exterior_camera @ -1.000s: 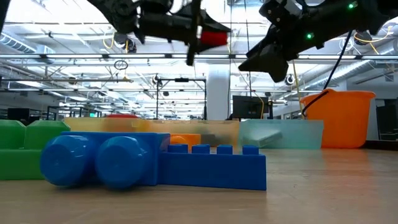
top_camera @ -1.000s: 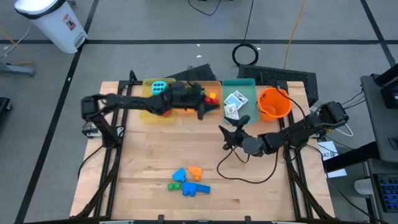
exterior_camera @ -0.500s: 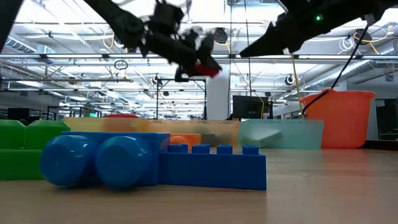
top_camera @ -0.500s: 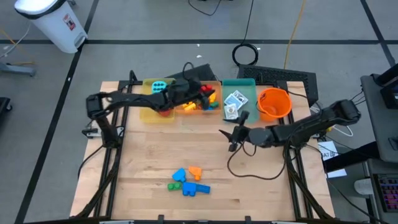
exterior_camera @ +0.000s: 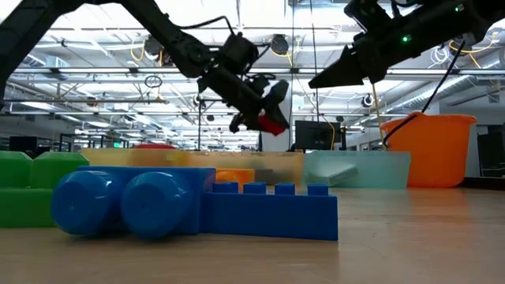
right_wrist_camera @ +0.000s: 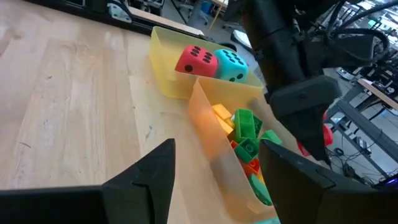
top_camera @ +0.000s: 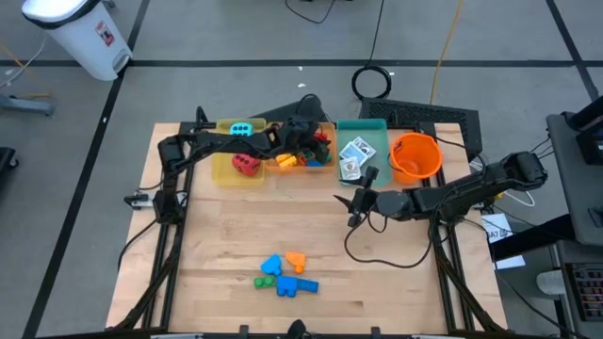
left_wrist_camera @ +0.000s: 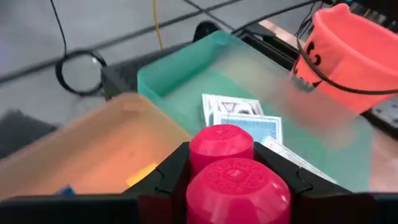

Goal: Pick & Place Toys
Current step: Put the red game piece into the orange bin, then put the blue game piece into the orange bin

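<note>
the toys are partly sorted already. a red brick [left_wrist_camera: 230, 171] sits clamped in the left claw [exterior_camera: 264, 110], held in the air above the orange tray [top_camera: 303, 168] at the desk's far edge; from the left wrist view it looks close to the seam between that tray and the teal tray [top_camera: 372, 127], so i judge the drop into the orange tray is the step in hand.

done so far, as things lie: the red die [top_camera: 247, 163] and the cyan die [top_camera: 240, 130] rest in the yellow tray [top_camera: 223, 171] toward the far left corner; a heap of mixed bricks [top_camera: 306, 155] lies in the orange tray; the card packs [top_camera: 354, 156] lie in the teal tray, beside the orange bucket [top_camera: 415, 156].

left to do: a small cluster of loose bricks [top_camera: 285, 274], blue, orange and green, lies on the bare wood near the desk's near edge, about midway along it, well apart from the trays.

the right claw [top_camera: 355, 202] hovers over the middle of the desk, right of centre, its fingers parted and holding nothing. i judge it is the arm free to go for the near-edge cluster.
</note>
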